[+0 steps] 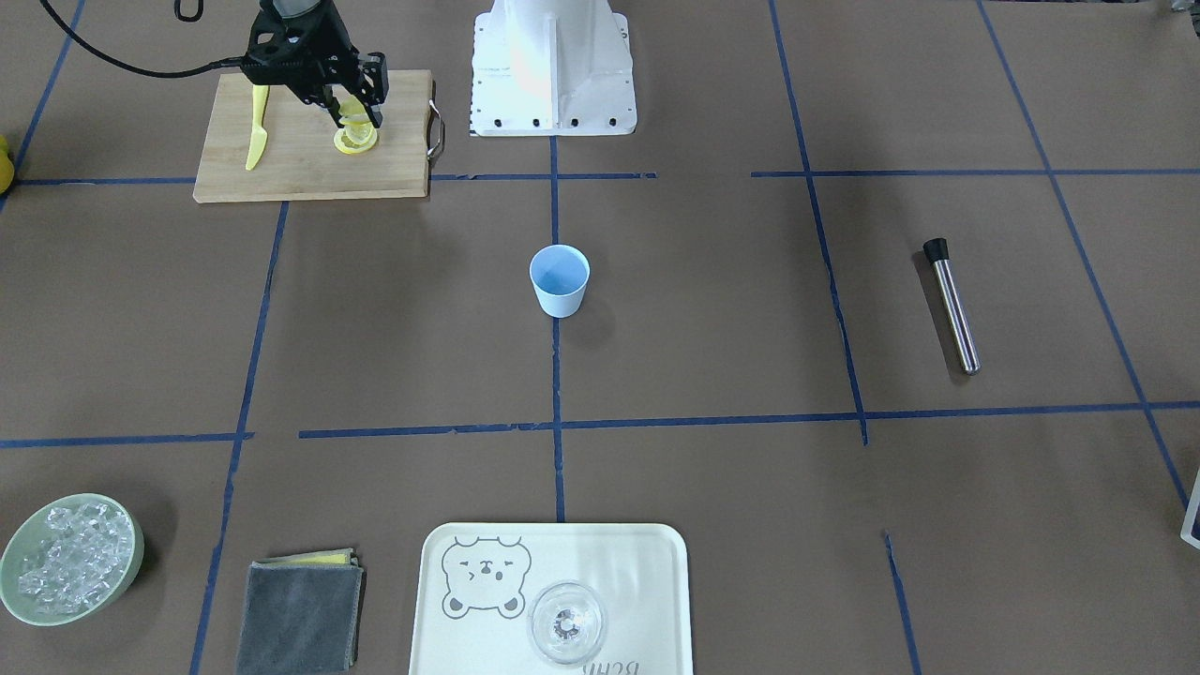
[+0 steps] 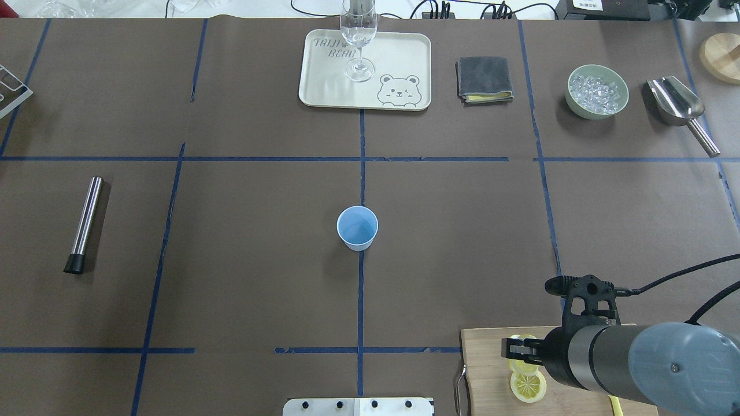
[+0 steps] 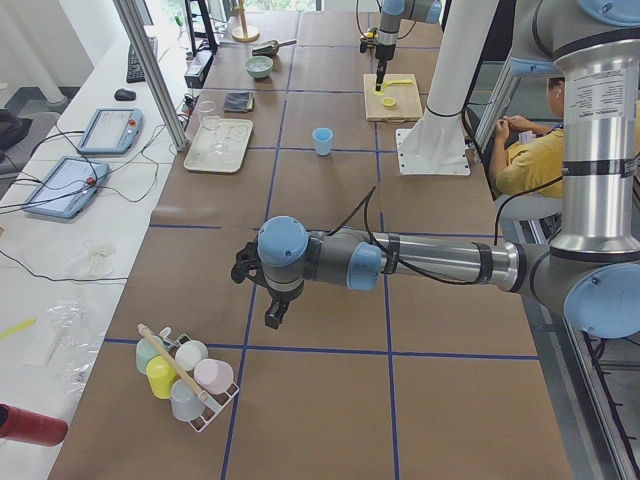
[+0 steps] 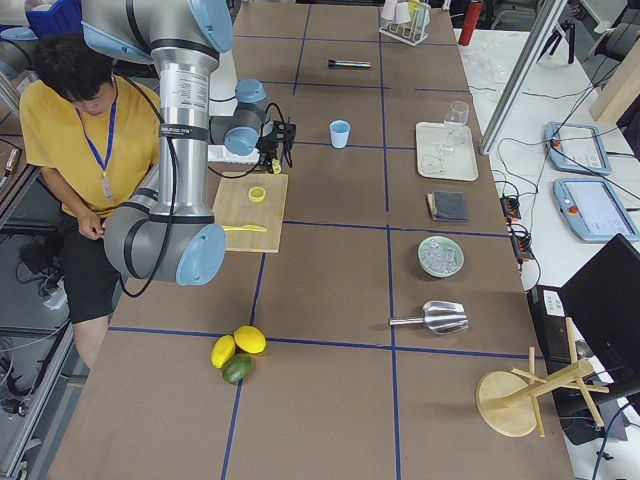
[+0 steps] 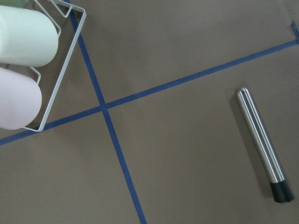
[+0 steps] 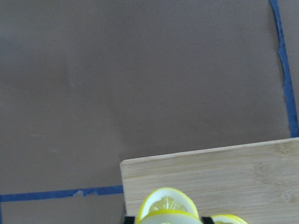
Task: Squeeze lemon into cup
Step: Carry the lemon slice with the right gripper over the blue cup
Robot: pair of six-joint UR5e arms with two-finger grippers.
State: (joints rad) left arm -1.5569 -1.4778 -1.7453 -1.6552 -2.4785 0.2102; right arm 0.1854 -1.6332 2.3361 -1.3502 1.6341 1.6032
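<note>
One lemon slice (image 1: 353,112) above the cutting board (image 1: 281,169) and a second lemon slice (image 1: 357,142) on it made two slices. The bench (image 1: 712,309) held one cutting board with one yellow knife (image 1: 257,131) on it, and, away from that board, one blue cup (image 1: 560,279), one steel muddler (image 1: 952,307), one tray (image 1: 647,581), one glass (image 1: 566,622), one bowl of ice (image 1: 134,562), one folded cloth (image 1: 300,614) and one metal scoop (image 2: 677,104).

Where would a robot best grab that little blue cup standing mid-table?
Probably across the walls of the cup just under the rim, coming in level from the side. It stands upright, has no handle and widens upward, so the grip should not slide off.
</note>
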